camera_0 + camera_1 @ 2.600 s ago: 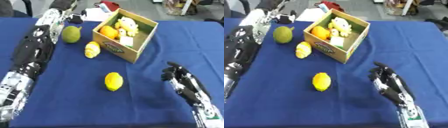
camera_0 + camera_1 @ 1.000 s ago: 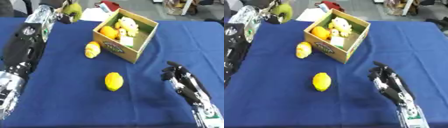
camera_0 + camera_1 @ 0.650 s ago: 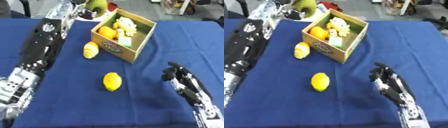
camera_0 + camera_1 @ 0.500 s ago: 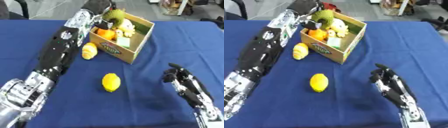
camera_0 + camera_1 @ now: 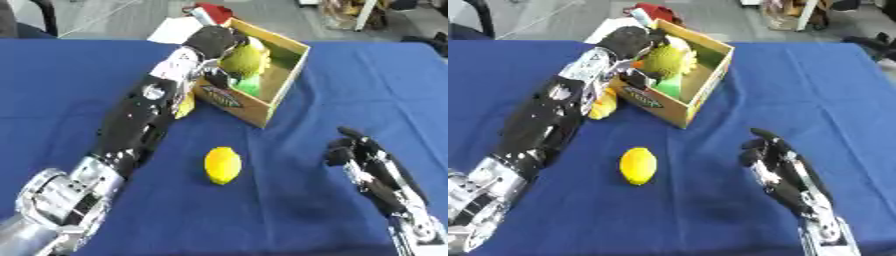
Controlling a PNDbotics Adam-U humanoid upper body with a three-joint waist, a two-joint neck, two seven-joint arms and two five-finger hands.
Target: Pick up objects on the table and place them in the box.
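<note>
There, over the cardboard box (image 5: 278, 85), the left hand (image 5: 213, 41) was curled round a yellow-green fruit (image 5: 245, 59), held just above the box's contents. A lemon (image 5: 222, 165) lay on the blue table (image 5: 105, 65). The right hand (image 5: 363, 159) rested idle at lower right, fingers relaxed.

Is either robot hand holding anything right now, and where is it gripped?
The left robot hand holds a yellow-green fruit over the box, fingers curled around its left side. The right robot hand holds nothing.
</note>
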